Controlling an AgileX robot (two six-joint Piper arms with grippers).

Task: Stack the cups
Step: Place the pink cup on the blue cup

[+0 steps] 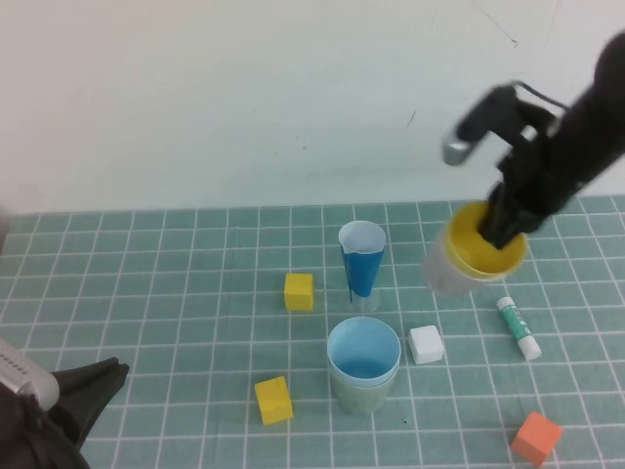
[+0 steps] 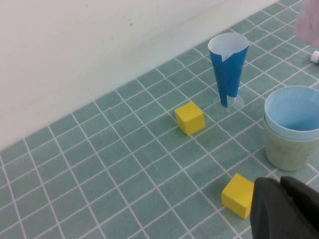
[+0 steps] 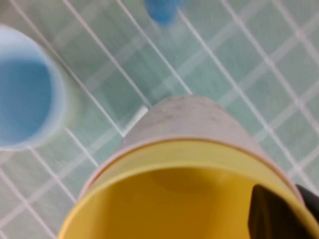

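High view: right gripper (image 1: 503, 230), upper right, pinched on rim of smooth yellow cup (image 1: 485, 252) nested in pale pink cup (image 1: 445, 271), tilted, lifted. Light blue cup (image 1: 363, 350) inside sage green cup (image 1: 359, 391), lower centre. Left gripper (image 1: 83, 391), lower left, closed empty.

Yellow cup (image 1: 480, 256) in pale pink cup (image 1: 444, 274); green-tiled table (image 1: 176, 293).

My green tiled table (image 1: 146, 293) carries two yellow cubes (image 1: 299, 291) (image 1: 273, 400), a white cube (image 1: 427, 344), an orange cube (image 1: 536, 437) lower right, a glue stick (image 1: 518, 327), the blue cone cup (image 1: 361, 257) and the blue-in-green cup stack (image 1: 363, 366) at centre.
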